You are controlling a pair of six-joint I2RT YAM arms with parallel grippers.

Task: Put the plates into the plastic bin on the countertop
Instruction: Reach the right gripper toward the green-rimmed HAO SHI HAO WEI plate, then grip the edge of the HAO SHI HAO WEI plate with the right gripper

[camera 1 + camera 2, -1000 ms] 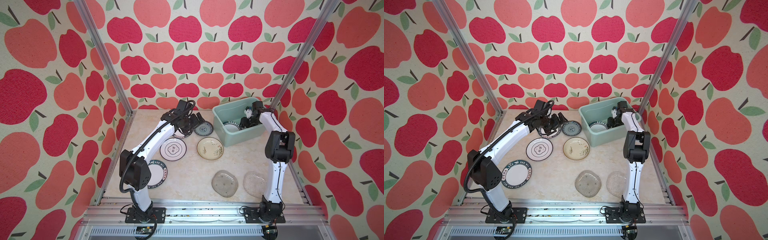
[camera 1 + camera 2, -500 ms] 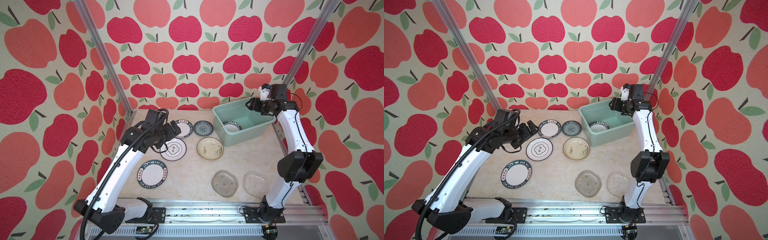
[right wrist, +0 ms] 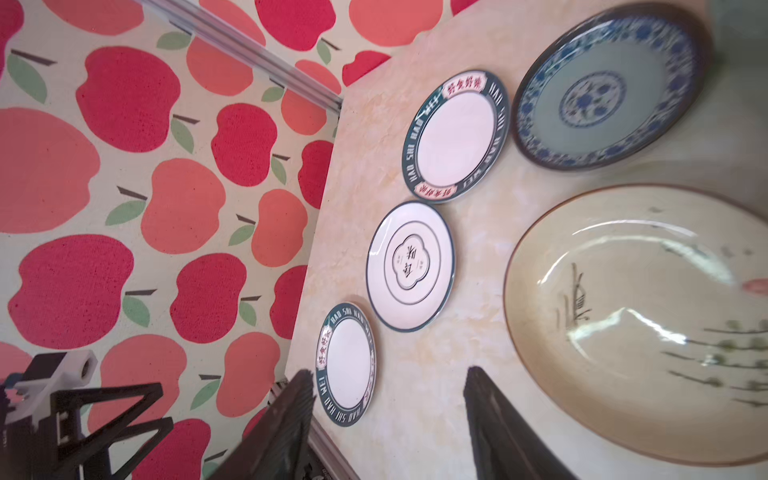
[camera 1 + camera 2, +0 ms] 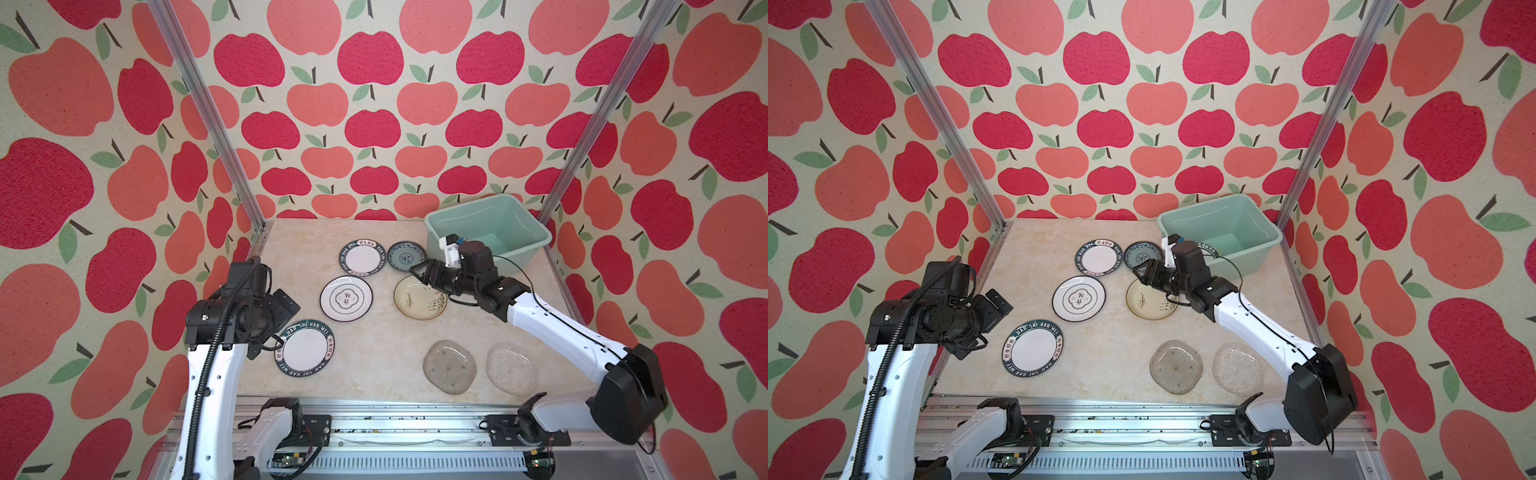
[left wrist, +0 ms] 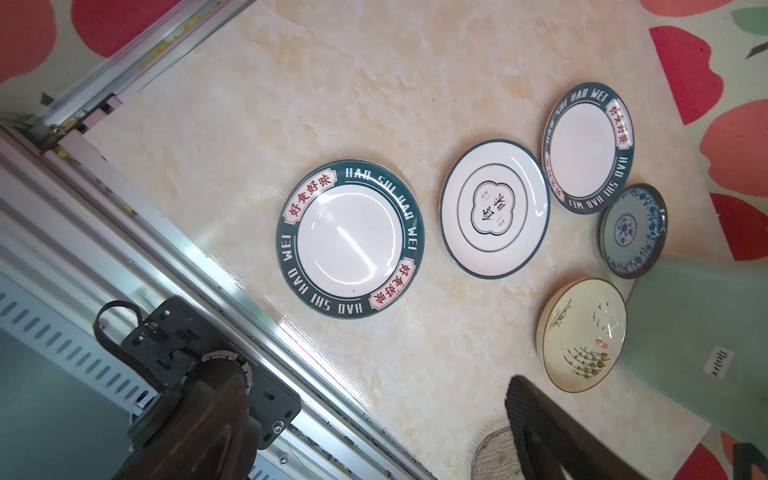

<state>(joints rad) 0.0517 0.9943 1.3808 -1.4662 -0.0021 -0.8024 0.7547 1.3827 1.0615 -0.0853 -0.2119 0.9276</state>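
Apple-print walls [image 4: 374,62] enclose a beige marble-look countertop [image 4: 374,357], edged at the front by an aluminium rail [image 4: 415,405].

1. Nearest the rail, a clear glass plate [image 4: 449,366] and a second glass plate [image 4: 512,369] lie flat, just beside each other, on the right half.
2. On the left half, a near lettered plate [image 4: 304,348] with a dark green rim lies flat. The left gripper [image 4: 275,332] hangs above that plate's left rim. Its jaws are spread wide and hold nothing.
3. At mid-depth, a white banded plate [image 4: 345,298] with a central emblem lies left of a cream plate [image 4: 419,305].
4. The right gripper [image 4: 422,276] hovers over the far rim of the cream plate. Its jaws stand partly apart, with bare countertop showing between them in the right wrist view. Nothing is gripped.
5. Farther back, a far lettered plate [image 4: 362,257] and a blue patterned plate [image 4: 406,256] lie just beside each other.
6. The pale green plastic bin [image 4: 524,226] stands in the far right corner, beside the blue patterned plate. In a top view, a dark-rimmed plate edge [image 4: 1212,251] shows inside it, mostly hidden behind the right wrist.
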